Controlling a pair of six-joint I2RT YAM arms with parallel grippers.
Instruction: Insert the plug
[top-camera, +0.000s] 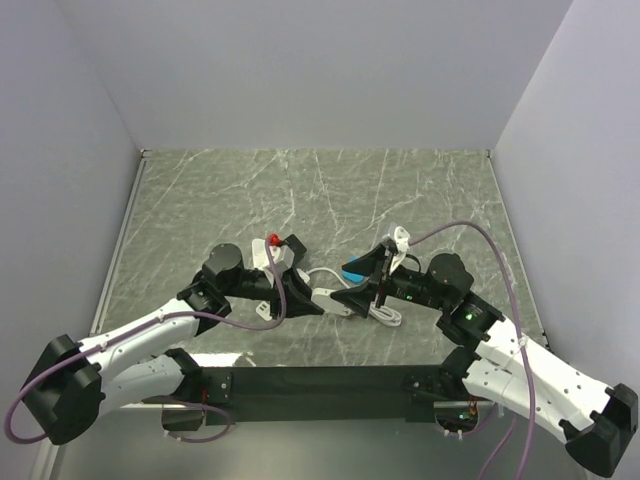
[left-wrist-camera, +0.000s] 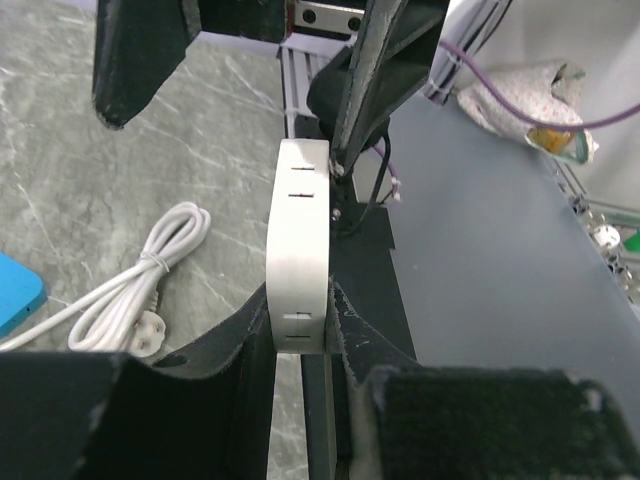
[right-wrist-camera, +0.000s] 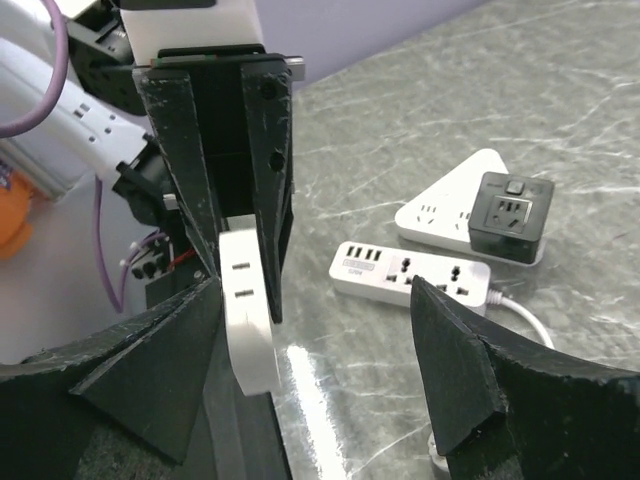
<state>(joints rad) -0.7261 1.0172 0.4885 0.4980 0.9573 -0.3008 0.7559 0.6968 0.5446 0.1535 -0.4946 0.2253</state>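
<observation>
My left gripper (left-wrist-camera: 300, 325) is shut on a white rounded socket block (left-wrist-camera: 298, 240) and holds it edge-up above the table; it also shows in the top view (top-camera: 328, 300). My right gripper (right-wrist-camera: 310, 370) is open, its fingers wide on either side of the block (right-wrist-camera: 246, 325), which stands close to its left finger (right-wrist-camera: 150, 370). In the top view the two grippers (top-camera: 312, 300) (top-camera: 345, 293) meet nose to nose. A coiled white cable (left-wrist-camera: 140, 275) with its plug (left-wrist-camera: 150, 332) lies on the table, held by nothing.
A white power strip with USB ports (right-wrist-camera: 410, 272) and a triangular white strip carrying a black adapter (right-wrist-camera: 480, 205) lie further back. A blue object (top-camera: 355, 268) lies beside the cable (top-camera: 385, 315). The black base rail (top-camera: 320, 380) runs along the near edge.
</observation>
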